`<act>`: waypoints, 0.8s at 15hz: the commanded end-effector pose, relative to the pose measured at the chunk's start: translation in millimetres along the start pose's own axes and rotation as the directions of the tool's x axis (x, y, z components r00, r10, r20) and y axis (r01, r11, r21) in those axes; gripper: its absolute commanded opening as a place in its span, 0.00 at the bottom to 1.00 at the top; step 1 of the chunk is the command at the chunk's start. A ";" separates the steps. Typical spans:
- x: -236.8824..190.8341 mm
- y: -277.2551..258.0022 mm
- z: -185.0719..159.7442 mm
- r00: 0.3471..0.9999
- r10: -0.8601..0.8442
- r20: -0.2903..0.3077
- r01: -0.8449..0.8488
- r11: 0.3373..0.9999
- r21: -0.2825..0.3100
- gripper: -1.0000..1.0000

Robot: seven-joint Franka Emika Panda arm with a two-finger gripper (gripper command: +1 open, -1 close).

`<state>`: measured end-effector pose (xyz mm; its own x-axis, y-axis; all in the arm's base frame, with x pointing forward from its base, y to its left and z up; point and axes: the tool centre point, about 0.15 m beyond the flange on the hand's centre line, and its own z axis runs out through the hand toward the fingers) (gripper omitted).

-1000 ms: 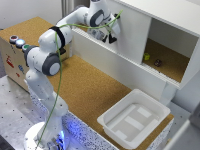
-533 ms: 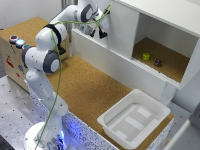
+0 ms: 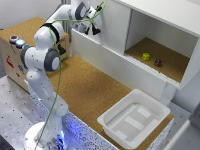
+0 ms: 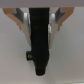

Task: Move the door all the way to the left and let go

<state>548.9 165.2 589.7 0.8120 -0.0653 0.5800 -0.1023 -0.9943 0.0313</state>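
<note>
The door (image 3: 116, 27) was seen at the cabinet's (image 3: 165, 15) end toward the exterior view's left, the tool (image 3: 93, 28) at its handle (image 4: 40, 42) — fingers closed on it from both sides. A cork-topped bench (image 3: 90, 90) carried a white bin (image 3: 134, 120) — two small objects lay in the open compartment.

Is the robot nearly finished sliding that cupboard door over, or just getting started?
Mostly done, it seems. The door sits at the exterior view's left end of the cabinet, leaving the compartment on the right open. In hand: the gripper is at the black handle. It is gripping it. Left: letting go and backing away.
</note>
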 end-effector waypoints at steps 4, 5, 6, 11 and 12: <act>-48.5 -15.1 -25.0 0.996 0.082 0.046 -0.081 0.997 -0.018 1.00; -55.5 -10.9 -24.5 0.994 0.078 0.071 -0.078 0.997 -0.013 1.00; -62.7 -6.5 -25.1 0.993 0.088 0.077 -0.086 0.996 -0.025 1.00; -93.8 24.8 -32.8 0.982 0.140 0.123 -0.129 0.987 -0.092 1.00; -99.6 33.1 -30.9 0.977 0.151 0.149 -0.136 0.985 -0.101 1.00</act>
<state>481.2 172.5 577.5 0.8579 -0.1854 0.4792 -0.2469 -0.9666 0.0681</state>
